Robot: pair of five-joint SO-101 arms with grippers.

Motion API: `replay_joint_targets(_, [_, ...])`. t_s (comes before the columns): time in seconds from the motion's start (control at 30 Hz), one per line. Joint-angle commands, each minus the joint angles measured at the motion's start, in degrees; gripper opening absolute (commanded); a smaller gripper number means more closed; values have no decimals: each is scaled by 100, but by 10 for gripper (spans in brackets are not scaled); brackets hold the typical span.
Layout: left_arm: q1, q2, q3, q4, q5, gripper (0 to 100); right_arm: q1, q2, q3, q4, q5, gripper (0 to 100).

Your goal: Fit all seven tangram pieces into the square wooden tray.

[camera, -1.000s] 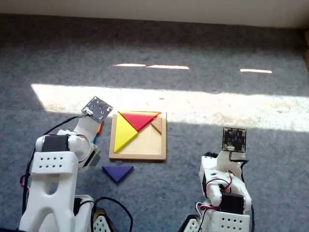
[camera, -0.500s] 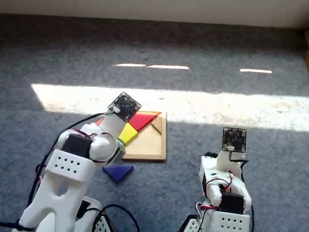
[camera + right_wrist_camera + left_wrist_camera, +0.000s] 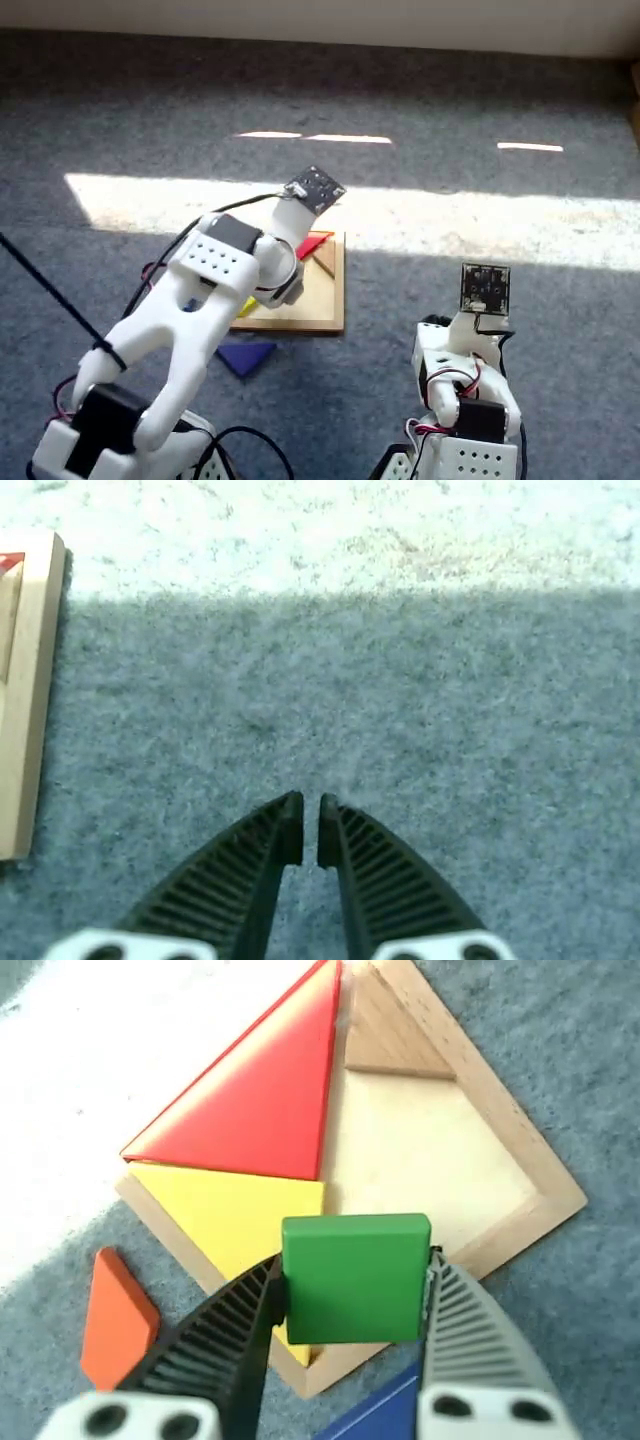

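My left gripper [image 3: 352, 1285] is shut on a green square piece [image 3: 355, 1277] and holds it above the square wooden tray [image 3: 520, 1145]. The tray holds a large red triangle [image 3: 258, 1100], a large yellow triangle [image 3: 245, 1218] and a small wood-coloured triangle [image 3: 385, 1030]. An orange parallelogram [image 3: 118, 1315] and a blue triangle [image 3: 385, 1415] lie on the carpet outside the tray. In the high view the left arm [image 3: 235, 270] stretches over the tray [image 3: 300, 322], with the blue triangle [image 3: 244, 355] just in front of it. My right gripper [image 3: 310, 830] is shut over bare carpet, right of the tray.
Grey carpet covers the floor, with a bright sunlit band [image 3: 480, 225] running across behind the tray. The tray's edge [image 3: 30, 690] shows in the right wrist view. The right arm [image 3: 470, 380] sits folded near its base.
The left arm has swung from the left of the tray to over it, carrying the green square. The right arm has stayed still.
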Motion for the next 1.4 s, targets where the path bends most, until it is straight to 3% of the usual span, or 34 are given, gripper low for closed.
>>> replay_joint_targets(0.0, [330,848,-822,-264,97,85,-13,-40,813,13,-18,41])
replay_joint_targets(0.23, [400,1736,-1525,-255,97,88,-13,-40,813,13,-9,41])
replay_joint_targets(0.53, [400,1921,-1815,-255,70,90,-13,-40,813,4,-9,41])
replay_joint_targets(0.73, [365,1930,-1771,-246,97,233,-13,-40,813,4,-9,41])
replay_joint_targets(1.37, [251,1930,-1763,-220,70,231,-13,-40,813,4,-9,41])
